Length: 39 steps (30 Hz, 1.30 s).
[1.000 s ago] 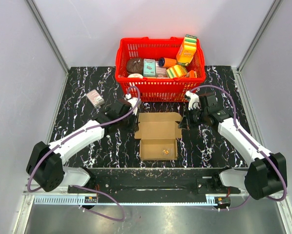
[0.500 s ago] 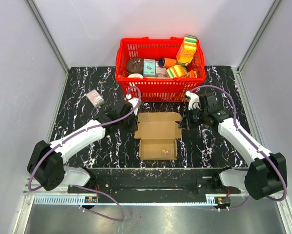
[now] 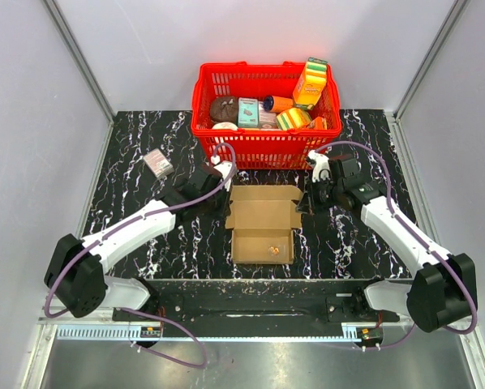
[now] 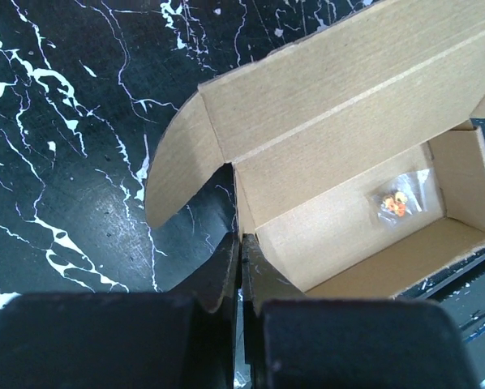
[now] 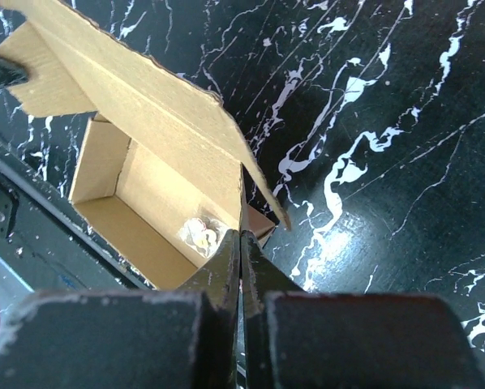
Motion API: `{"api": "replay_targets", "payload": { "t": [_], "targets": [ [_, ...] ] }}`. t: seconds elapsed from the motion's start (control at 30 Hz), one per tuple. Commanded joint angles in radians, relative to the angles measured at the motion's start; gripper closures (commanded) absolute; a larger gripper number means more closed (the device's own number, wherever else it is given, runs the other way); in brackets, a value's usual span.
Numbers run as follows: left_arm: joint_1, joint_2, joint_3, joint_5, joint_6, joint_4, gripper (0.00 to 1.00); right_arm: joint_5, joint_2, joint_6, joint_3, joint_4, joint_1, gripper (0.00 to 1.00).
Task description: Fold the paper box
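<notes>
Done so far: the near half of the paper box stands as a tray with its walls up. A small packet lies on the tray floor.
Left to do: the lid lies open and flat on the far side of the tray, with its two side ears spread outward. As I judge it, the lid has to swing over the tray and the ears and front edge have to be tucked in. I put the fold a little past halfway.
Box position: it sits in the middle of the table, just near of the red basket and between my two arms.
Left tool: the jaws are pressed together. The tips sit at the left wall of the tray, right where the lid's left ear begins. I cannot tell whether a sheet of card is pinched between them.
Right tool: the jaws are pressed together here too. The tips are against the right edge of the box at the hinge corner, and the card edge runs straight down to them. I cannot tell if they pinch it.
Tool to box: one tool is on each side of the hinge line, both touching or just beside the card.
</notes>
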Motion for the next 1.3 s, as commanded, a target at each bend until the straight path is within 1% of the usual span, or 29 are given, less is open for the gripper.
{"api": "replay_targets", "payload": {
  "t": [0.0,0.17,0.27,0.43,0.57,0.7,0.97,1.13,1.23,1.27],
  "targets": [
    [-0.025,-0.072,-0.011,-0.054,-0.034,0.05,1.0,0.109,-0.035,0.034,0.015,0.048,0.059,1.0],
    [-0.056,-0.15,-0.062,-0.146,-0.108,0.099,1.0,0.223,-0.05,0.078,0.002,0.075,0.117,1.0],
    [-0.079,-0.182,-0.099,-0.209,-0.14,0.114,1.0,0.26,-0.079,0.118,-0.034,0.126,0.142,1.0],
    [-0.143,-0.209,-0.135,-0.358,-0.186,0.13,1.0,0.33,-0.122,0.163,-0.099,0.213,0.183,1.0],
    [-0.182,-0.244,-0.184,-0.448,-0.246,0.162,1.0,0.411,-0.152,0.203,-0.148,0.284,0.241,1.0],
    [-0.22,-0.262,-0.218,-0.532,-0.294,0.199,1.0,0.488,-0.173,0.226,-0.185,0.34,0.291,1.0],
    [-0.341,-0.276,-0.292,-0.694,-0.392,0.289,1.0,0.629,-0.185,0.244,-0.245,0.445,0.384,1.0],
    [-0.419,-0.284,-0.32,-0.796,-0.43,0.318,1.0,0.692,-0.182,0.247,-0.274,0.486,0.453,1.0],
    [-0.453,-0.291,-0.335,-0.842,-0.442,0.337,1.0,0.731,-0.205,0.264,-0.315,0.511,0.473,1.0],
    [-0.461,-0.293,-0.343,-0.855,-0.448,0.344,1.0,0.75,-0.213,0.267,-0.327,0.556,0.484,1.0]
  ]
}}
